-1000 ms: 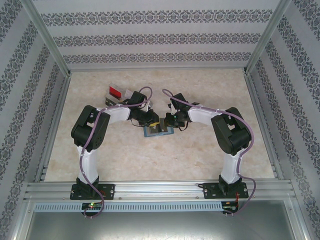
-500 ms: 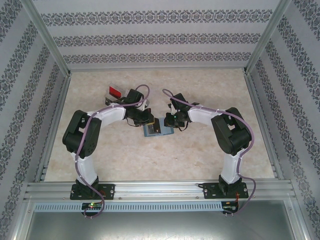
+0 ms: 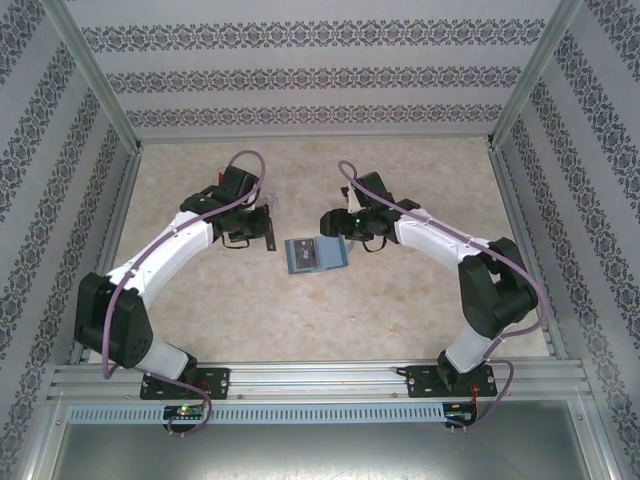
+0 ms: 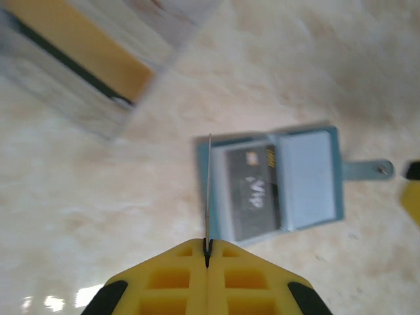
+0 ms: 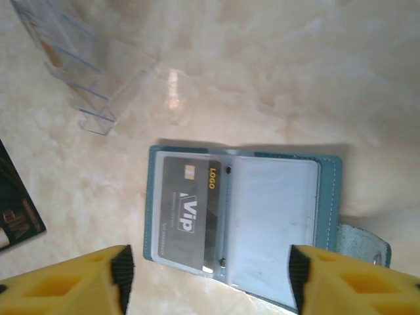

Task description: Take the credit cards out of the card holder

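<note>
Marble-patterned table (image 3: pixel 400 320): card holder (image 3: pixel 316 255) lying open near its middle.
From above, the left gripper (image 3: pixel 262 226) is seen just left of the holder, the right gripper (image 3: pixel 332 222) by its far edge. At the left wrist, the jaws are closed on a thin card (image 4: pixel 209 177), edge-on; a clear tray (image 4: pixel 85 59) lies beyond. At the right wrist, the fingers (image 5: pixel 121 272) are spread wide, nothing held. A dark VIP card (image 5: pixel 187 210) sits in the left pocket: judged stiff, light, slick, best pinched at its exposed edge.
</note>
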